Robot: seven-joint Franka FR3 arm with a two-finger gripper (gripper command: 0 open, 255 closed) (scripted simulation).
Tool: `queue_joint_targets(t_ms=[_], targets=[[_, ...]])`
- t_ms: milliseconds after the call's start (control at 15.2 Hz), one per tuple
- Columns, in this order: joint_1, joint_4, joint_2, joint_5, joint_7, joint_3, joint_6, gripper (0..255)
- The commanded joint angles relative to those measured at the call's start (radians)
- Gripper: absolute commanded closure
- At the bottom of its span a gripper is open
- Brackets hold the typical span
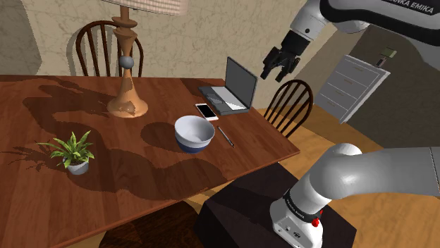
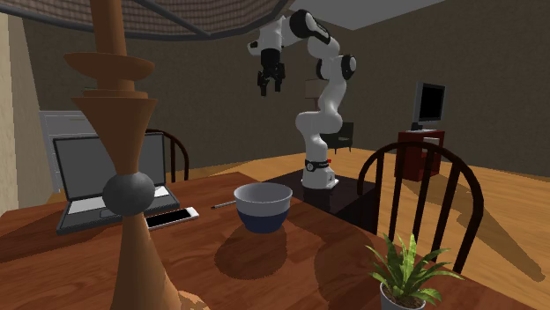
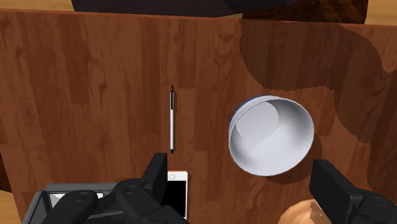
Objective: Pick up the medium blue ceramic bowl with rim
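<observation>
- High above a brown wooden table (image 1: 106, 169), the all-black two-finger gripper (image 1: 277, 70) of a white Franka arm hangs with its fingers spread apart, clasping nothing.
- The round bowl (image 1: 194, 133), blue outside and white inside with a plain raised rim, stands upright on the table, well below the gripper and untouched. It sits nearer the end edge by the laptop than the opposite end.
- A slim grey pen (image 1: 225, 136) lies just beside the bowl, between it and that end edge.
- A white-framed smartphone (image 1: 207, 111) rests flat near the bowl, touching neither it nor the pen.
- An open grey laptop (image 1: 236, 88) occupies the far corner, just beside the phone.
- A turned wooden lamp base (image 1: 127, 91) stands toward the far edge, mid-table.
- A small green plant in a pale pot (image 1: 74, 153) stands well apart from the bowl, toward the other end.
- A dark spindle-back chair (image 1: 289, 106) stands at the laptop-end edge.
</observation>
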Motion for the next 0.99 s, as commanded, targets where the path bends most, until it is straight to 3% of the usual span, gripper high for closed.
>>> queue_joint_targets(t_ms=[0, 462, 924], targets=[[0.000, 0.000, 0.000, 0.000, 0.000, 0.000, 0.000, 0], [0.017, -0.152, 0.098, 0.035, -0.027, -0.003, 0.257, 0], [0.049, -0.235, 0.274, 0.088, -0.070, -0.010, 0.522, 0]])
